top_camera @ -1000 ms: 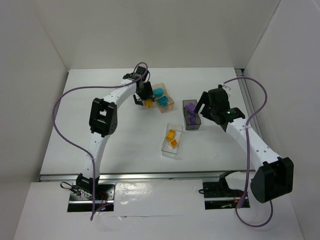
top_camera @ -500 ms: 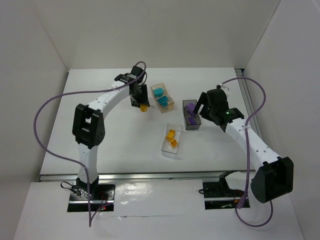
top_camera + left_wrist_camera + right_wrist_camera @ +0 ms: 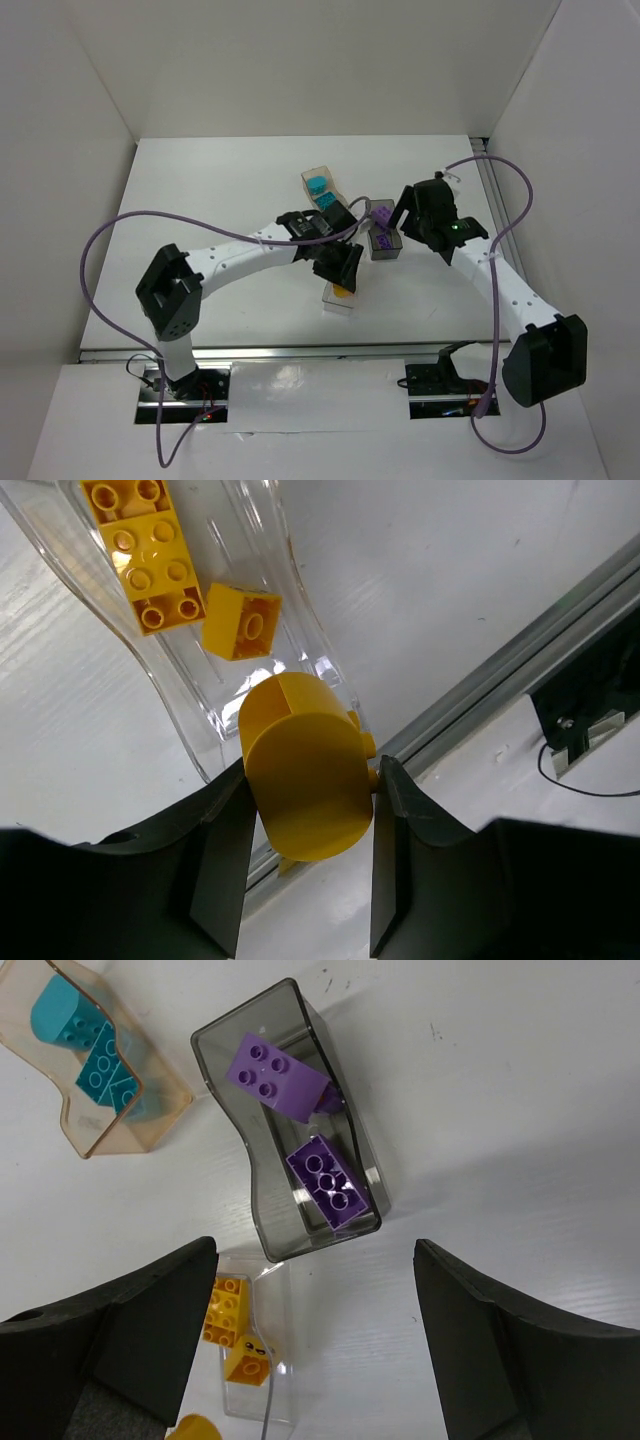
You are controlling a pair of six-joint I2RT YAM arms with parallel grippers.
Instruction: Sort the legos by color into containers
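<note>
Left hand pinches a rounded yellow brick over one end of the clear box; we count two yellow bricks lying inside. Right hand hangs spread wide above the dark grey box, which holds two purple bricks. Teal bricks sit in the tan box on the white surface.

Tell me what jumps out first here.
The left gripper clamps a yellow rounded brick over one end of the clear box, where two yellow bricks lie. Nearby, the dark grey box holds two purple bricks and the tan box holds teal bricks.
</note>
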